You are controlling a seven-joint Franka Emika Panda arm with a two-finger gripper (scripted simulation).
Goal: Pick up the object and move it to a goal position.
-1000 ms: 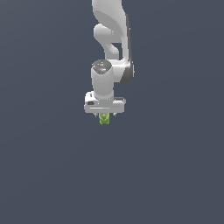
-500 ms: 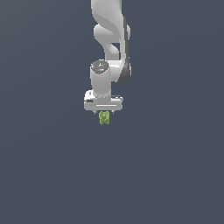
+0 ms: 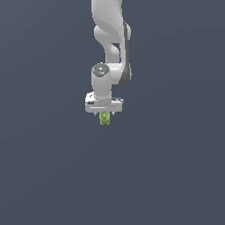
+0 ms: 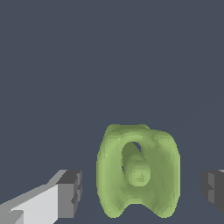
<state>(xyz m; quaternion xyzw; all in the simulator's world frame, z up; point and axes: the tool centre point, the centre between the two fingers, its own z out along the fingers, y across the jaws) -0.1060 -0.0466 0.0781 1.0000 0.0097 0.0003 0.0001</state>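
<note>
The green lump point(image 3: 104, 118) sits between the claw point(image 3: 104, 115) fingers, whose pads point(image 4: 70, 193) stand apart from it in the wrist view, so closing off-centre could nudge it sideways and miss the grasp

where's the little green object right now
In the exterior view the lime-green object hangs just under the white gripper, near the picture's middle. The wrist view shows it between the two fingertips, with a gap on each side.

Object point(image 4: 139, 173) sits between the two fingertips point(image 4: 70, 194), apart from both; directly below the gripper point(image 3: 104, 115) bar.
</note>
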